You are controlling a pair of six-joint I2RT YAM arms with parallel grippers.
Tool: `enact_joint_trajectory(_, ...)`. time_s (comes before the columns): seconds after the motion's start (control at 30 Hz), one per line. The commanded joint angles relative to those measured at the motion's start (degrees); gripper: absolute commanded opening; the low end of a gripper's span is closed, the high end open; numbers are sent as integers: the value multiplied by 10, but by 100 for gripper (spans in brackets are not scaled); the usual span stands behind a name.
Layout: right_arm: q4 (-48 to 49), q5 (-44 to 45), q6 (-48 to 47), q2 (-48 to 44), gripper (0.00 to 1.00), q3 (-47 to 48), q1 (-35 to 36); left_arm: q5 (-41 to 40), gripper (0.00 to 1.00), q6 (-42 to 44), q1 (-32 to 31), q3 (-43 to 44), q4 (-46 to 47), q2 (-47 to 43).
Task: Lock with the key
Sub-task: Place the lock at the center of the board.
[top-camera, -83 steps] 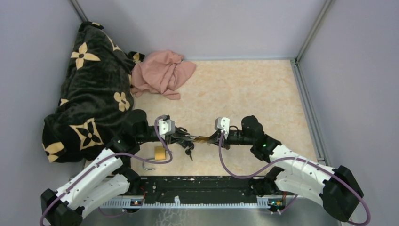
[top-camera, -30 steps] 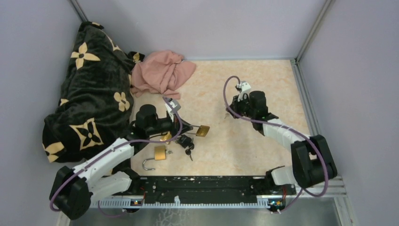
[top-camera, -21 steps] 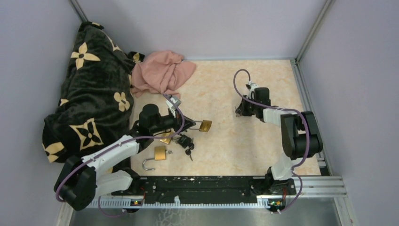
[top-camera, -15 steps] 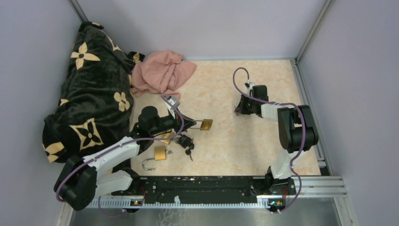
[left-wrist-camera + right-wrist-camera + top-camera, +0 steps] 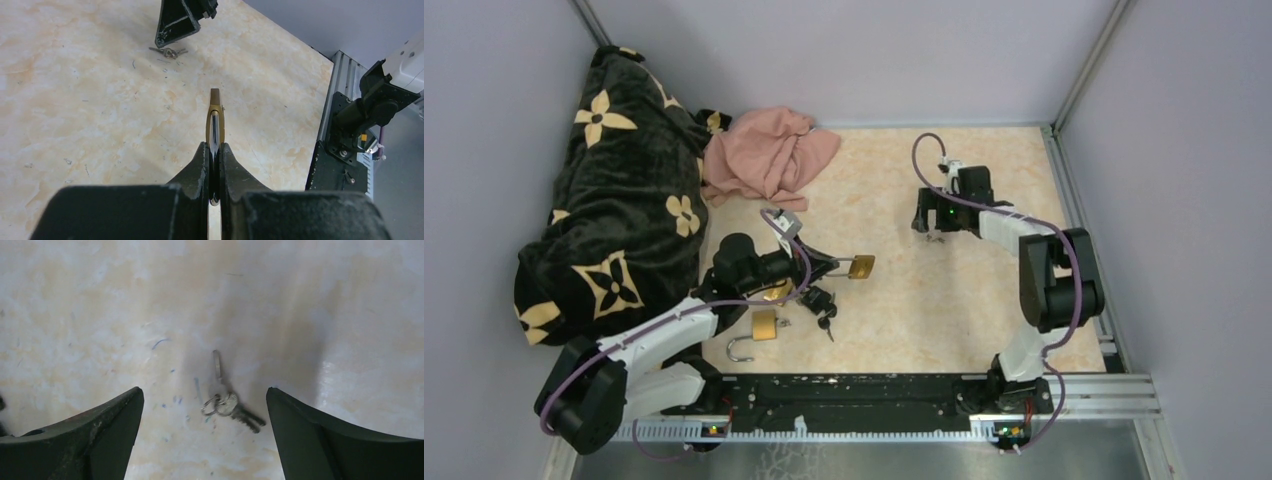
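- While the left gripper (image 5: 214, 150) is clenched on the silver shackle of a brass padlock (image 5: 215, 112), the lock's body juts out past the fingertips.
- Jaws spread wide, the right gripper (image 5: 202, 395) points down over a small bunch of keys (image 5: 227, 406), which lies flat on the table (image 5: 984, 300) between its two fingers.
- Near the left arm lie a second padlock (image 5: 764, 324), its shackle swung open, and a dark key bunch (image 5: 820, 302).
- At the far left sit a flowered black blanket (image 5: 604, 190) and a pink cloth (image 5: 769, 155).
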Motion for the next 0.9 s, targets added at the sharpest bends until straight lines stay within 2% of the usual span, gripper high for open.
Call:
enact_joint_trajectory(0.0,-16,-67,-165,-117,93,-3,73,11,0,17,-2,-3,66,-32)
enact_joint_trajectory(0.07,7,-180,-221,-167,92,-34,110,13,0,29,-3,-6,63,-40)
enact_joint_trajectory(0.13,72,-323,-244,-210,91,-76,137,18,0,43,-2,-6,57,-47)
enact_joint_trajectory(0.2,136,-411,-256,-251,92,-118,154,27,0,58,-2,-5,51,-56)
enact_joint_trajectory(0.27,179,-439,-264,-272,95,-153,176,38,0,67,-2,-7,48,-64)
enact_joint_trajectory(0.43,92,-435,-336,-268,95,-131,219,68,0,69,-2,-12,55,-74)
enact_joint_trajectory(0.53,63,-404,-354,-248,91,-116,235,84,0,71,-2,-13,57,-78)
enact_joint_trajectory(0.6,61,-403,-350,-237,83,-109,239,95,0,75,-3,-13,56,-80)
enact_joint_trajectory(0.7,61,-404,-344,-229,61,-101,247,102,0,76,-3,-12,49,-84)
enact_joint_trajectory(0.87,68,-395,-341,-230,38,-105,257,105,0,78,-3,-12,47,-86)
